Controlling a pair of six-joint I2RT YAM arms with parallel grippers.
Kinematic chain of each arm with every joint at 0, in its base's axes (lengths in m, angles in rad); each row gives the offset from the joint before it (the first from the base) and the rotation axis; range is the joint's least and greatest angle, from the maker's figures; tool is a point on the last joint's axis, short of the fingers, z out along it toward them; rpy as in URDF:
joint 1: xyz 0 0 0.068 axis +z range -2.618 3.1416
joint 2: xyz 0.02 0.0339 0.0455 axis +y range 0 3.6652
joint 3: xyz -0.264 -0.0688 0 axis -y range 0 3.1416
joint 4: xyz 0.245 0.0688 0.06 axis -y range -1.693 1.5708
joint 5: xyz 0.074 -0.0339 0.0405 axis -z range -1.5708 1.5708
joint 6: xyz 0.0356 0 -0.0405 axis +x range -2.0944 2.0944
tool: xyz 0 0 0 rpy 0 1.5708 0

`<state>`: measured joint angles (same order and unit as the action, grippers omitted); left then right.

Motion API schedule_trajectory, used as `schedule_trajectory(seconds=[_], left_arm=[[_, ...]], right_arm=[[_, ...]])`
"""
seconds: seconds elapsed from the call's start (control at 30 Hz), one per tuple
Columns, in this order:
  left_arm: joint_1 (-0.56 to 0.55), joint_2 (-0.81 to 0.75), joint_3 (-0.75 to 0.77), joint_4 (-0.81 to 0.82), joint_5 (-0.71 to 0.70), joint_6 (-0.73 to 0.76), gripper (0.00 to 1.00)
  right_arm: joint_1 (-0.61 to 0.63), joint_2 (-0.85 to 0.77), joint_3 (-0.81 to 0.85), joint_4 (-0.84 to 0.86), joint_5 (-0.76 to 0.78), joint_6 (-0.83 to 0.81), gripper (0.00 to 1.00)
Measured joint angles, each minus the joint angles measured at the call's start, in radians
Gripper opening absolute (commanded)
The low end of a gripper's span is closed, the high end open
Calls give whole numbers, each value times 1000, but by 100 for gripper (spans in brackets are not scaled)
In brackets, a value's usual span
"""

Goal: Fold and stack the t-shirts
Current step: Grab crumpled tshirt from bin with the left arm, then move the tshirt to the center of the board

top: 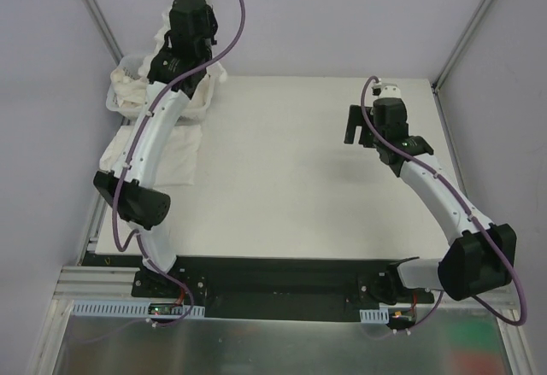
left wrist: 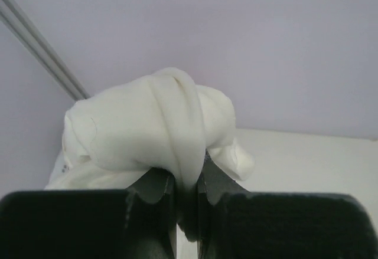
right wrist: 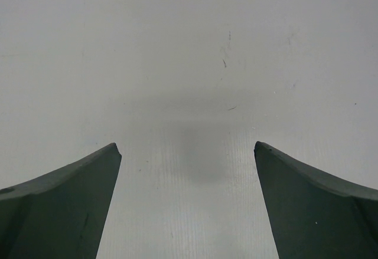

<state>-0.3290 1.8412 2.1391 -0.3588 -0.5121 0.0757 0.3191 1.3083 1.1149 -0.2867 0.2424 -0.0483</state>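
My left gripper (top: 181, 66) is at the far left of the table, beside the basket, and is shut on a bunched cream t-shirt (top: 208, 93). In the left wrist view the jaws (left wrist: 188, 179) pinch a thick fold of that shirt (left wrist: 147, 129), which bulges above them. Another white t-shirt (top: 175, 157) lies flat on the table's left side, partly under the left arm. My right gripper (top: 355, 127) hovers open and empty over bare table at the right; its fingers (right wrist: 71, 194) stand wide apart.
A white lattice basket (top: 115, 106) with more cream cloth in it stands at the far left corner. Metal frame posts rise at both back corners. The table top (top: 291, 170) is white.
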Motion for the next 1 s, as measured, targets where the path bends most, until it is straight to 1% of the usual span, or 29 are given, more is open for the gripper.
schedule_trajectory(seconds=[0.1, 0.13, 0.2, 0.27, 0.33, 0.37, 0.4, 0.5, 0.53, 0.57, 0.6, 0.63, 0.67, 0.77, 0.9, 1.0], left_arm=[[-102, -53, 112, 6, -30, 61, 0], [-137, -65, 132, 11, -34, 80, 0], [-226, -90, 166, 19, -47, 128, 0], [-310, -118, 166, 25, -37, 158, 0], [-368, -150, 130, 25, 13, 165, 0], [-386, -178, 88, 28, 47, 159, 0], [-395, -208, 39, 22, 86, 147, 0], [-392, -266, -71, 17, 128, 128, 0], [-389, -282, -118, 25, 128, 124, 4], [-388, -287, -146, 30, 125, 123, 19], [-383, -289, -179, 40, 118, 124, 31], [-383, -289, -211, 52, 114, 125, 48], [-383, -285, -249, 62, 112, 128, 57], [-383, -256, -348, 87, 112, 119, 99], [-383, -237, -496, 111, 137, 73, 99], [-383, -235, -560, 114, 145, 47, 99]], right_arm=[[0, 16, -1, 2, -16, 9, 99], [0, 16, -1, 3, -21, 12, 97], [0, 16, -1, 13, -26, 18, 98], [0, 16, -2, 16, -32, 21, 97], [-1, 16, -9, 22, -39, 23, 97], [-1, 16, -14, 23, -40, 23, 97], [-1, 16, -19, 22, -41, 23, 97], [-1, 13, -32, 22, -45, 26, 97], [-1, 10, -35, 21, -50, 26, 97], [-1, 6, -39, 23, -52, 30, 97], [-1, -3, -44, 23, -60, 37, 97], [-1, -11, -47, 22, -65, 40, 97], [-1, -22, -52, 23, -70, 44, 97], [-1, -63, -72, 24, -76, 52, 98], [-1, -114, -83, 26, -74, 56, 97], [-1, -139, -83, 29, -75, 56, 97]])
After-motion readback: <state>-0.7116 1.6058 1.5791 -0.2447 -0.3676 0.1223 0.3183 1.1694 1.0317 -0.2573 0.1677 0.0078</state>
